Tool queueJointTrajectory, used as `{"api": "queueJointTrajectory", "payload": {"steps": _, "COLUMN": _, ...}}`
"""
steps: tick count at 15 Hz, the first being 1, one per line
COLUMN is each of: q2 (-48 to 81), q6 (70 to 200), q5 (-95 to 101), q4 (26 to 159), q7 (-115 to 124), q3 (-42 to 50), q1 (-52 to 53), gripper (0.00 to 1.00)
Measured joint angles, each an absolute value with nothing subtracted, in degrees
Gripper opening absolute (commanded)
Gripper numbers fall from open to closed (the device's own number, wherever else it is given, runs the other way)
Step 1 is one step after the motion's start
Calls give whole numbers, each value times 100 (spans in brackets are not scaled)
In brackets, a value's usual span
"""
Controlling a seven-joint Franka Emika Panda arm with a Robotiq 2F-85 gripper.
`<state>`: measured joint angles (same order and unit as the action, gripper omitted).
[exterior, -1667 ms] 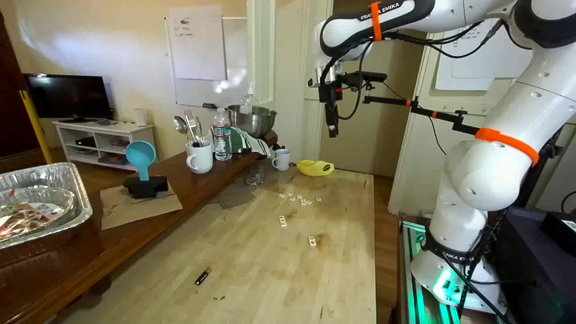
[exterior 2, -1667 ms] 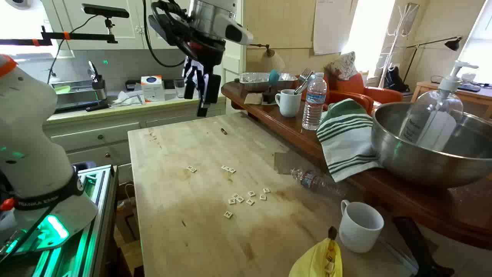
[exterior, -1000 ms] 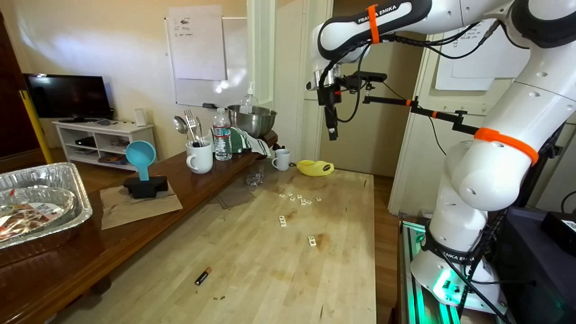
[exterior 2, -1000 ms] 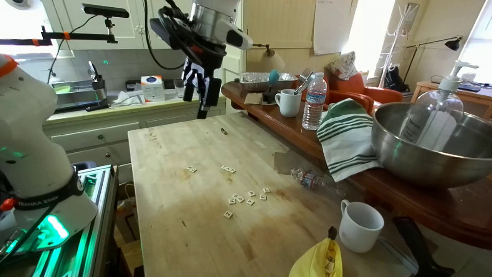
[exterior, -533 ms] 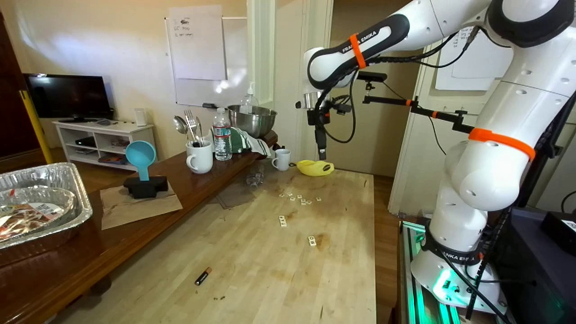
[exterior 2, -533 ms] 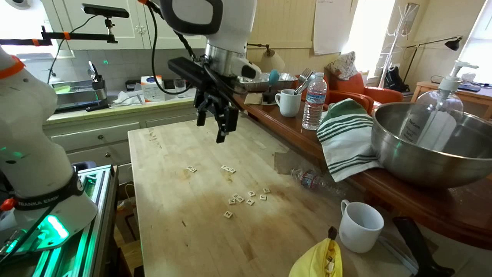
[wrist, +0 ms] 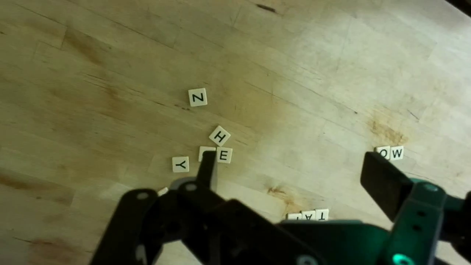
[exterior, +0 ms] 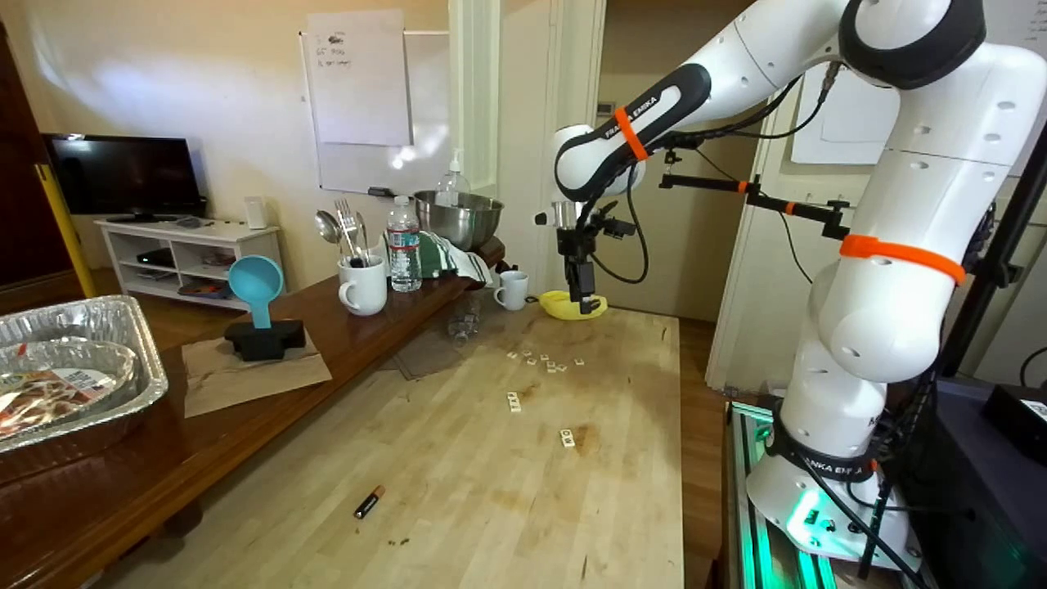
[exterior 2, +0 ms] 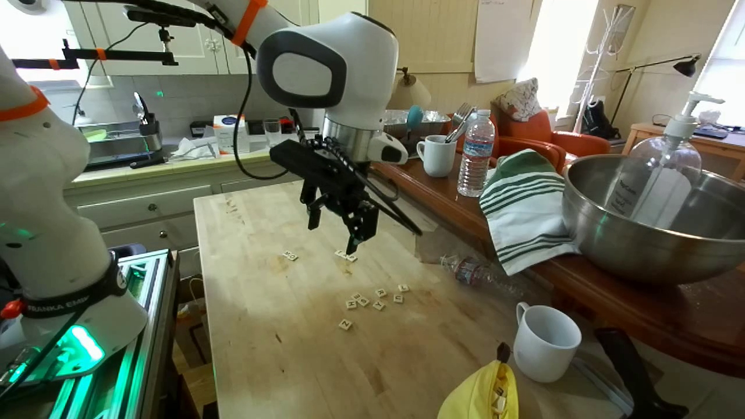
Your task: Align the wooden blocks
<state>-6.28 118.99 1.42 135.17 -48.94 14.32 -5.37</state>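
Note:
The wooden blocks are tiny pale letter tiles on the tabletop. In the wrist view, W (wrist: pixel 397 152) and O (wrist: pixel 382 151) sit side by side. A row of three (wrist: pixel 308 214) is partly hidden by the gripper. Loose tiles include Z (wrist: pixel 198 97), H (wrist: pixel 219 136), E (wrist: pixel 224 155) and Y (wrist: pixel 180 164). The left finger covers part of a tile beside E. Both exterior views show the pair (exterior: pixel 568 438) (exterior 2: pixel 290 255) and the row (exterior: pixel 514 402). My gripper (wrist: pixel 290 156) is open and empty above the table; it also shows in both exterior views (exterior: pixel 589 309) (exterior 2: pixel 333 237).
A battery (exterior: pixel 369 502) lies on the table. A yellow banana-shaped pouch (exterior 2: pixel 480 393), a white mug (exterior 2: pixel 547 343) and a clear plastic bottle (exterior 2: pixel 474 272) lie at the table's end and side. A raised dark wooden counter (exterior: pixel 327 343) runs along one side.
The arm has lowered the gripper toward the table and moved it toward the loose tiles. The gripper stays open. The tiles have not moved.

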Motion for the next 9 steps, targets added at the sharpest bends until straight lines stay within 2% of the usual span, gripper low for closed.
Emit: {"api": "queueJointTrajectory", "payload": {"steps": 9, "q2": -209, "q6": 12116, "q5": 57, "q4": 13466, "q7": -5208, "q3": 1422, "q1": -672, "gripper": 100}}
